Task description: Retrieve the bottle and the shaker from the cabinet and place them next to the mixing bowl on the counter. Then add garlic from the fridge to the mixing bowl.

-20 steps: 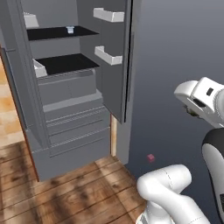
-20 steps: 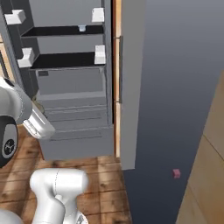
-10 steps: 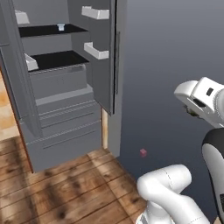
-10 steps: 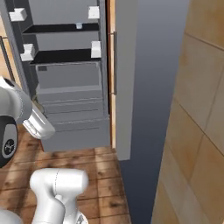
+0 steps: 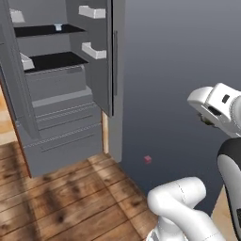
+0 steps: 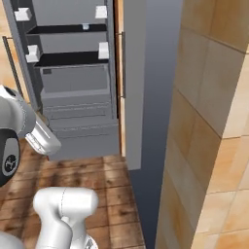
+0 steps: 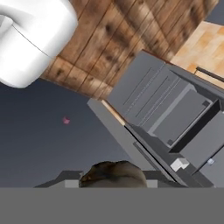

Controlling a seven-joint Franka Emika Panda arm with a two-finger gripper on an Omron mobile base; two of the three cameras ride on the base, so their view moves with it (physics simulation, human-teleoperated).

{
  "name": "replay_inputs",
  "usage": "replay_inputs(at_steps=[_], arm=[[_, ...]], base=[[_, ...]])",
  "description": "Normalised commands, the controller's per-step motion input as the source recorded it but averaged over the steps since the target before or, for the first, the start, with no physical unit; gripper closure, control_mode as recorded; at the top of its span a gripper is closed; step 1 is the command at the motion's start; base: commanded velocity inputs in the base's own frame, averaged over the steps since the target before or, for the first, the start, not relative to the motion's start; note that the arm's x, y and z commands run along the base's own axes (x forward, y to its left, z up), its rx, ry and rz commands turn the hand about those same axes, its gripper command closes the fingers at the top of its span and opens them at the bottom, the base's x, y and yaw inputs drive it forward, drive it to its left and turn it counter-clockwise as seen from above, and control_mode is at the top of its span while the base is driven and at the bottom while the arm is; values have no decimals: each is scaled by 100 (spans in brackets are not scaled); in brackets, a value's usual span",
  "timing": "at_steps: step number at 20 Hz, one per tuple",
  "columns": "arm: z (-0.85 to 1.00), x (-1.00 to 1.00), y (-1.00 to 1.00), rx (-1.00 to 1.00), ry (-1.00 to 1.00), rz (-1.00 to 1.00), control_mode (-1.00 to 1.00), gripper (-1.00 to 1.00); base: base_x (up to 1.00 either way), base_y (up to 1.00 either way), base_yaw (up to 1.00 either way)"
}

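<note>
The grey fridge stands open, with black shelves, grey drawers and white door bins; it is also in the right base view and the hand view. In the hand view my gripper is shut on a tan-brown, lumpy rounded thing that looks like the garlic. A small pale item sits on the fridge's upper shelf. My arm's white upper links rise at the right. The bottle, shaker, cabinet, mixing bowl and counter are out of view.
A dark grey panel runs right of the fridge, with a small pink mark low on it. A tan tiled wall just shows in the bottom right corner. Wooden floor lies in front of the fridge.
The whole picture has shifted, so the base has moved: the fridge slid left in the left base view and the tiled wall came in at the right. The gripper stayed shut.
</note>
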Motion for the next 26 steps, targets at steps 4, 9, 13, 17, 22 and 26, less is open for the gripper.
replay_inputs(at_steps=[4,9,13,17,22,26], arm=[[0,0,0,0,0,0,100,100],[0,0,0,0,0,0,100,100],[0,0,0,0,0,0,100,100],[0,0,0,0,0,0,100,100],[0,0,0,0,0,0,100,100],[0,0,0,0,0,0,100,100]], base=[[-56,10,-3],[-55,16,-2],[-58,16,-1],[-60,12,-1],[-60,3,-1],[-68,0,-1]])
